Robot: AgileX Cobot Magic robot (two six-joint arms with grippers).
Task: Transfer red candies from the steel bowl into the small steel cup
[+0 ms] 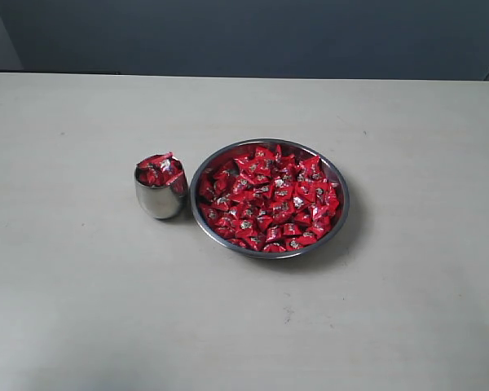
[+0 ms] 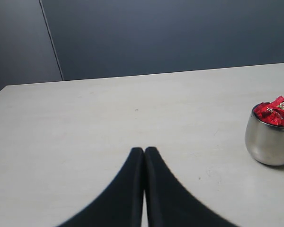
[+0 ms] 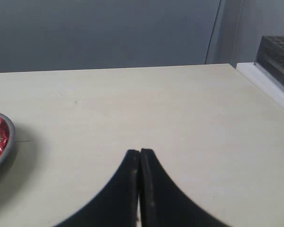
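Left gripper [image 2: 144, 152]: fingers pressed together, holding nothing, over bare table [image 1: 81, 309], well apart from the cup [image 1: 158, 204]. Right gripper [image 3: 140, 153]: likewise pressed together and empty, well apart from the bowl [image 1: 270, 255]. Cup and bowl stand about mid-table, with the cup upright just beside the bowl's left rim; contact cannot be told. Candies [image 1: 269, 199] cover the bowl's floor, and more are heaped above the cup's rim. Past the table's far edge, a dark wall [image 1: 244, 32].
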